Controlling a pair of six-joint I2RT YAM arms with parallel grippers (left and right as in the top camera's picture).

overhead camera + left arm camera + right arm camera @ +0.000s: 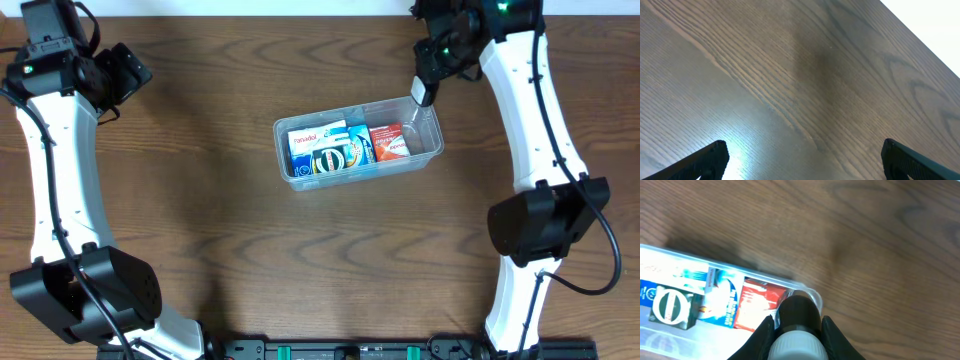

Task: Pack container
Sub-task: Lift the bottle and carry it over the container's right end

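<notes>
The container (283, 152) is a clear plastic tub at mid-table. It holds a white and blue box (304, 140), a dark box with a round logo (334, 157), a blue box (359, 146) and a red box (389, 140). My right gripper (424, 88) is shut on a small dark bottle with a white cap (799, 314) and holds it over the tub's right end (812, 296), beside the red box (756, 307). My left gripper (128, 72) is open and empty over bare wood at the far left (802, 147).
The table is dark wood (200, 230). Its far edge shows in the left wrist view (920, 40). Both arm bases stand at the front corners (85, 290) (545, 225).
</notes>
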